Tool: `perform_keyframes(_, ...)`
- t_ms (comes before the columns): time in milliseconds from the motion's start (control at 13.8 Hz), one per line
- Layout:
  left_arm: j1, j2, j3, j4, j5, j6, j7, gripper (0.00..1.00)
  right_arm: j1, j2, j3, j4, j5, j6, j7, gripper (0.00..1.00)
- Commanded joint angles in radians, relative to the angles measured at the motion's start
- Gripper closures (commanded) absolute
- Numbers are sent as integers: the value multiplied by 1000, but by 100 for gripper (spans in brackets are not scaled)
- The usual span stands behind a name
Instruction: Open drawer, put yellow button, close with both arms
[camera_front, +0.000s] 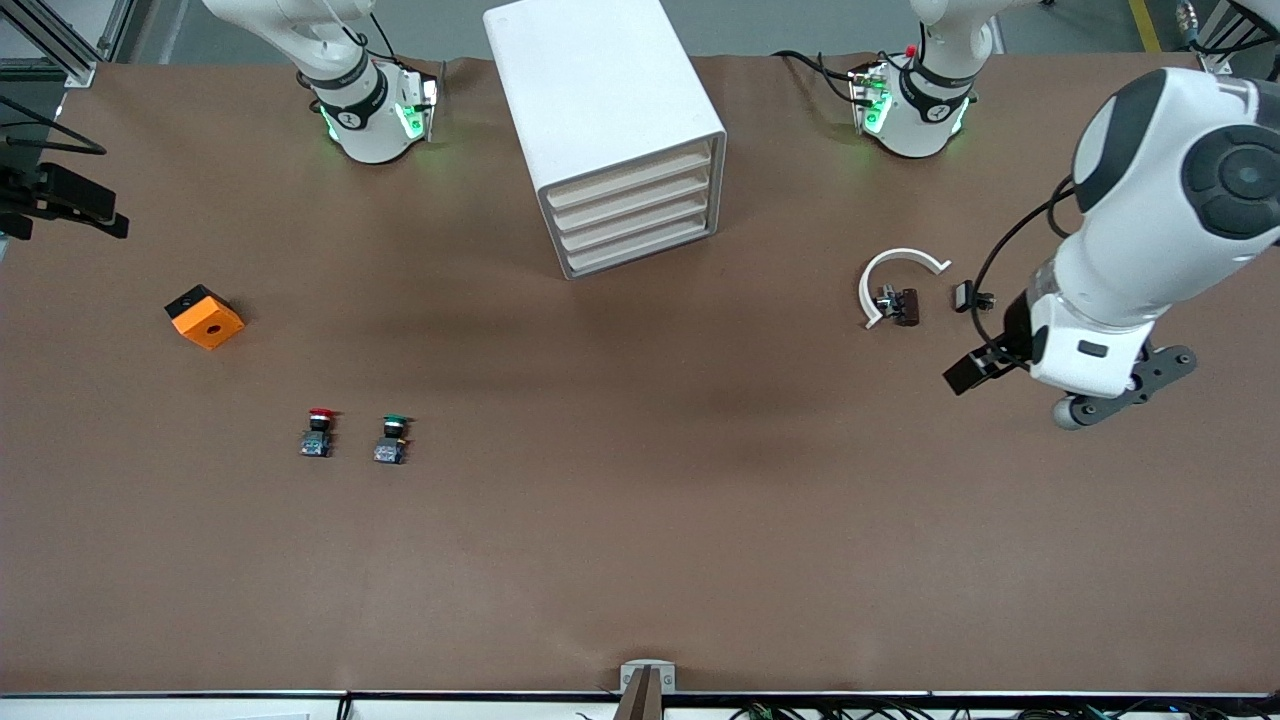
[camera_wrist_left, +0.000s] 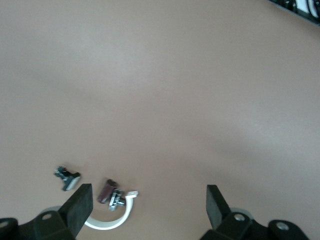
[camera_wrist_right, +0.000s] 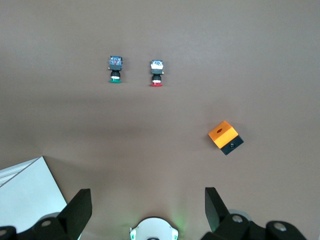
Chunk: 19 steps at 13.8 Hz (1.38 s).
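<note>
The white cabinet (camera_front: 600, 110) stands at the table's middle, near the robots' bases; its four cream drawer fronts (camera_front: 635, 215) are all shut. Its corner shows in the right wrist view (camera_wrist_right: 25, 195). No yellow button is in view. My left gripper (camera_front: 1110, 395) hangs high over the table at the left arm's end, open and empty (camera_wrist_left: 149, 207). My right gripper (camera_wrist_right: 146, 210) is open and empty, held high over its own base; its fingers show at the left edge of the front view.
A red-capped button (camera_front: 318, 432) (camera_wrist_right: 157, 73) and a green-capped button (camera_front: 392, 440) (camera_wrist_right: 115, 70) stand side by side. An orange cube (camera_front: 205, 317) (camera_wrist_right: 225, 137) lies toward the right arm's end. A white curved clamp (camera_front: 885, 275) (camera_wrist_left: 112, 220) and small dark parts (camera_front: 905, 306) lie near the left gripper.
</note>
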Motion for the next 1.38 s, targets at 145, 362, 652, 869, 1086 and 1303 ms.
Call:
perform_keyframes(145, 70, -85, -9, 16, -12, -96, 236, 0, -15, -211, 10, -294, 17, 165, 1, 0)
perform_keyframes(362, -11, -149, 170, 9, -110, -135, 388, 0, -14, -212, 10, -292, 17, 160, 1, 0)
perform_keyframes(652, -273, -273, 539, -68, -250, -219, 568, 0, -15, -215, 7, -292, 16, 154, -13, 0)
perform_keyframes(869, -364, -410, 637, -217, -265, -213, 639, 0, -17, -213, 4, -292, 16, 159, -10, 0)
perform_keyframes(1086, -375, -514, 639, -319, -264, -187, 642, 0, -15, -213, 4, -292, 22, 162, 16, 0)
perform_keyframes(1303, -384, -544, 613, -348, -255, -176, 640, 0, -11, -213, 10, -289, 23, 176, 62, 0)
